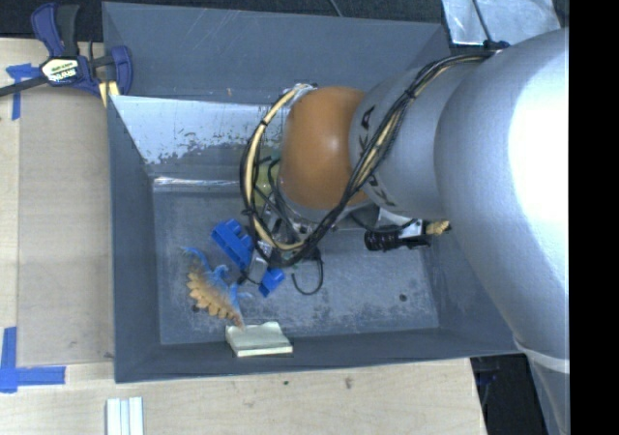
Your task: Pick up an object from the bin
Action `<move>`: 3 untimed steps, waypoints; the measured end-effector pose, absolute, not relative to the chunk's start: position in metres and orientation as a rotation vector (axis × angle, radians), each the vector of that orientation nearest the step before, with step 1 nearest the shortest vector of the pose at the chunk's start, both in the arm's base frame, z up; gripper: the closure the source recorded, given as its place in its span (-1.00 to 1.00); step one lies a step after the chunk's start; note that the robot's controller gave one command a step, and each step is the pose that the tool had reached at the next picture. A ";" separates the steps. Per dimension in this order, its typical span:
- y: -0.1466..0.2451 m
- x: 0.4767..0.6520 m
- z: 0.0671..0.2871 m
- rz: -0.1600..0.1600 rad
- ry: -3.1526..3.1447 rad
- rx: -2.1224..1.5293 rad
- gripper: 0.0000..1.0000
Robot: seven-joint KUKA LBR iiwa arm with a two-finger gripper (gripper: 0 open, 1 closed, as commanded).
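Observation:
My gripper hangs low over the left middle of the bin floor, mostly hidden beneath the arm's orange cover. A blue blocky plastic piece lies right against its left side. A smaller blue piece sits just below the gripper. Further left and forward lies a tan leaf-shaped thing, with a thin blue bit above it. I cannot tell whether anything is between the gripper's tips.
A pale flat block rests at the bin's front wall. A black stick-like thing with a pale yellow tip lies right of the gripper, near the arm. The big grey arm covers the bin's right side.

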State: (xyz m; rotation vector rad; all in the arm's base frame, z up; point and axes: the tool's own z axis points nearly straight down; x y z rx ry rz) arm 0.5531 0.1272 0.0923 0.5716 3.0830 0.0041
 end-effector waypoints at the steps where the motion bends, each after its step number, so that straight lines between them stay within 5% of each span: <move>1: 0.129 0.564 0.074 0.009 3.044 0.748 1.00; 3: 0.129 0.564 0.076 0.010 3.043 0.748 1.00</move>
